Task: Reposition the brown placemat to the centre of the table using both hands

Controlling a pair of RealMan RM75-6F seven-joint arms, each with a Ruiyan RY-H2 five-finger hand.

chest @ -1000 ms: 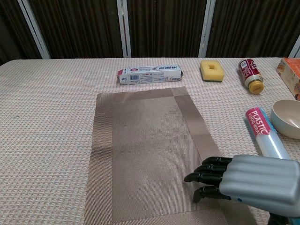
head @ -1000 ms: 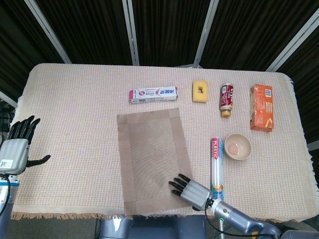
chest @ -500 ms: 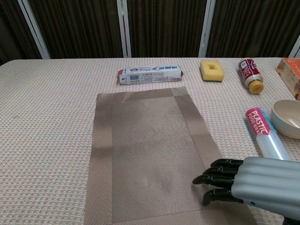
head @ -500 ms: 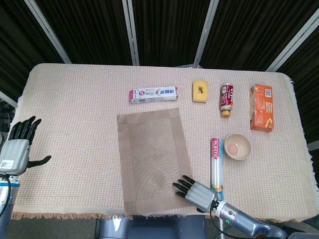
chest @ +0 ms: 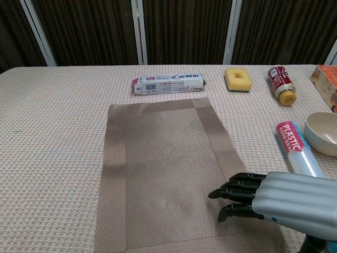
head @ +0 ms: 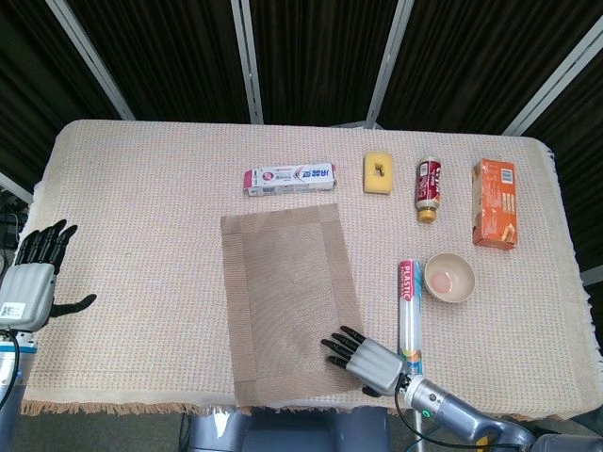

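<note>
Your left hand (head: 30, 278) sits off the table's (head: 132, 188) left edge, fingers spread and holding nothing; it is well apart from the placemat, so it contributes nothing to a two-handed move as it stands.

The brown placemat (head: 287, 301) lies flat, roughly mid-table but toward the near edge, its far end just short of the toothpaste box (head: 290, 178). I judge it wants a push away from you to sit centred.

Your right hand (chest: 284, 197) lies palm down over the placemat's near right corner, fingers (chest: 237, 185) extended and slightly apart, gripping nothing. Whether the fingertips press the fabric, I cannot tell. That position suits dragging by friction, not lifting.

Count: one placemat, one toothpaste box, one yellow sponge (head: 379, 173), one bottle (head: 430, 187), one orange carton (head: 495, 202), one roll of plastic wrap (head: 408, 306), one bowl (head: 449, 277).
</note>
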